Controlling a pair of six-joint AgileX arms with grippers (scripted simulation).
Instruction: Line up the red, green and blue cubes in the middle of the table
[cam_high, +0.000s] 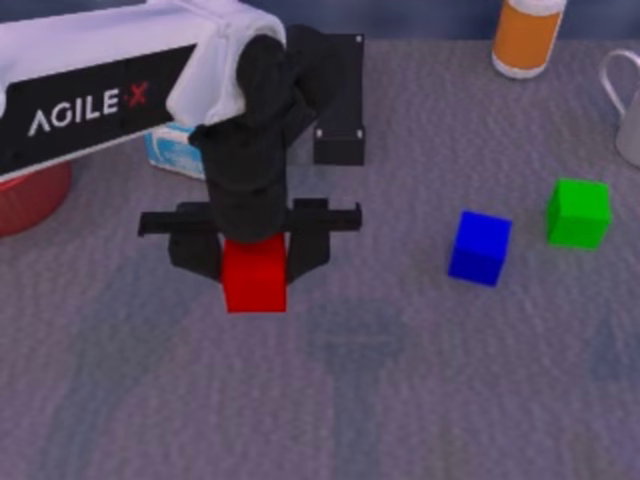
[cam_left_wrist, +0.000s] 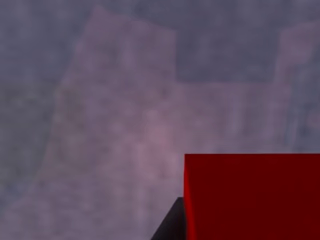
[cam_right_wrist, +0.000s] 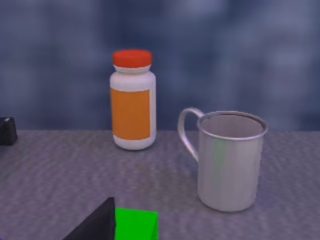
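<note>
My left gripper (cam_high: 254, 262) is clamped on the red cube (cam_high: 255, 277), left of centre; the blue cube (cam_high: 480, 247) and green cube (cam_high: 578, 212) lie to its right.

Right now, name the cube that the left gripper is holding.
The red cube, clamped in the left gripper. The blue cube and green cube sit free to its right.

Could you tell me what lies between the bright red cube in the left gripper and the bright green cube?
In the top view, the deep blue cube sits between the red cube and green cube; otherwise bare table.
</note>
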